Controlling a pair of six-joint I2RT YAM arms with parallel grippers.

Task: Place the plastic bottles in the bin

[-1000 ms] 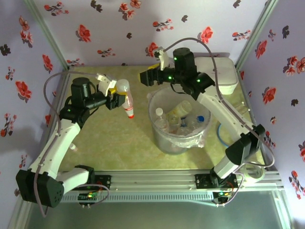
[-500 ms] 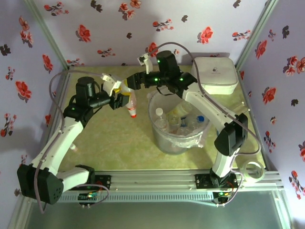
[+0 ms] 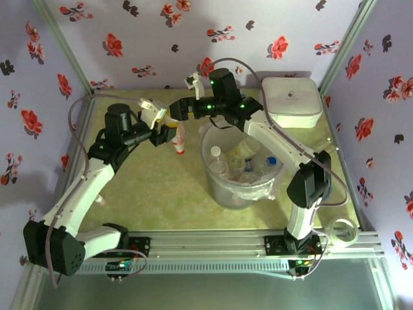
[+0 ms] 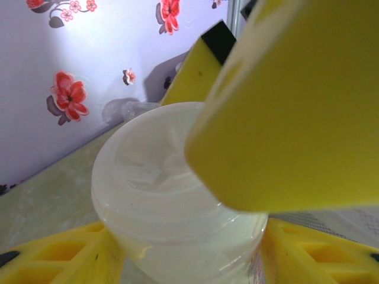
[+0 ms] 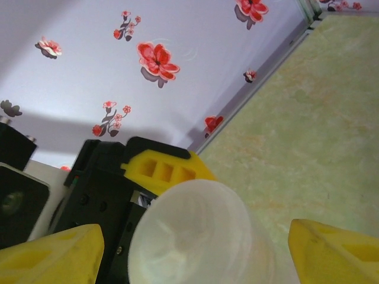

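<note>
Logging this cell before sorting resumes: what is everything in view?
yellow-green table: one, under everything
round translucent grey bin with clear liner: one, centre-right of table
white rounded-square lidded box: one, far right corner
clear plastic bottles: several, white or blue caps, inside bin, count unclear
clear yellowish plastic bottle with red cap: one, held over table, left of bin
left end effector: one, yellow, shut on red-capped bottle
right end effector: one, yellow, open around that bottle's base

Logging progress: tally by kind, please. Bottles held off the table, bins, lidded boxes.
Held bottle: 1
Bin: 1
White lidded box: 1
Total: 3
</note>
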